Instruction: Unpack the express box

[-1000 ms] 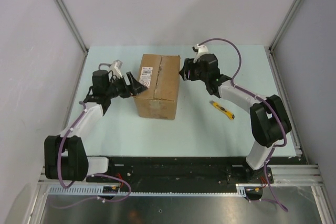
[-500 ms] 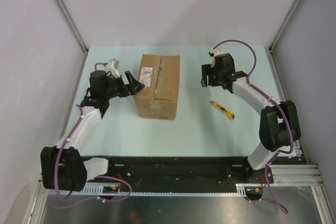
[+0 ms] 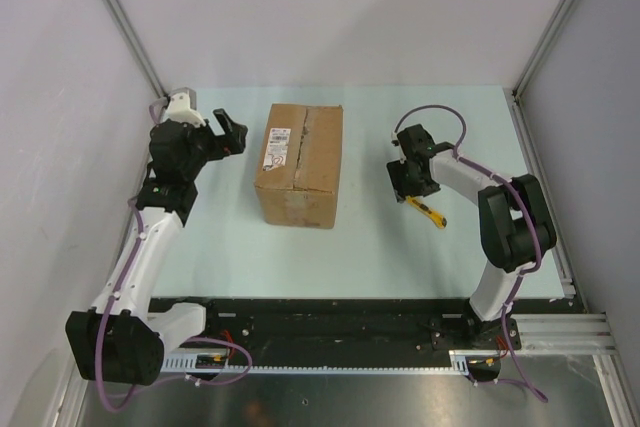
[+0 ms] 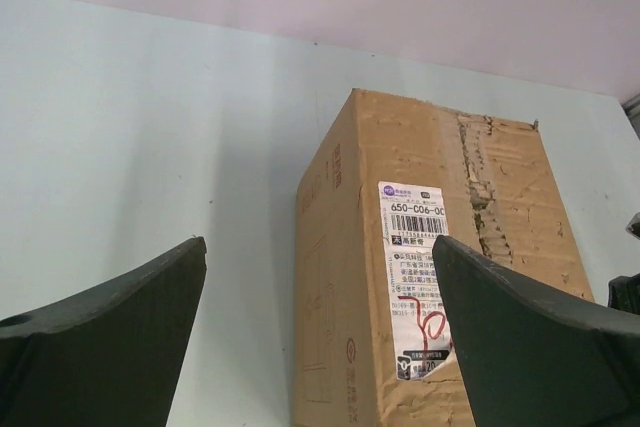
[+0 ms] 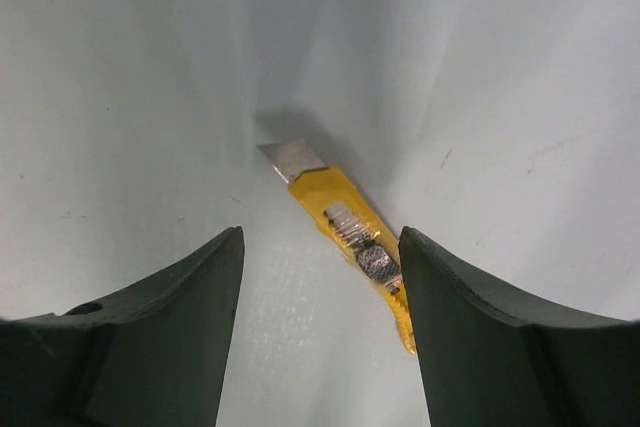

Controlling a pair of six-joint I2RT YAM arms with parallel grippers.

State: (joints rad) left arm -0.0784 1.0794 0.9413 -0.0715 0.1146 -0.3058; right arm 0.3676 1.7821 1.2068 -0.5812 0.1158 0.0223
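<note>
We note the express box (image 3: 298, 164) standing mid-tabletop (image 3: 350, 247), flaps down, white label (image 3: 278, 145) on the left half of its top. Left claw (image 3: 231, 134) hangs left of the box, apart from it, jaws spread wide, empty. Right claw (image 3: 405, 181) sits well right of the box, low over a yellow utility knife (image 5: 352, 249) lying flat. Its jaws are spread either side of the blade end, gripping nothing.

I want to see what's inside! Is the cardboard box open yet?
No, the express box sits with its top closed flat, nothing folded up.
</note>
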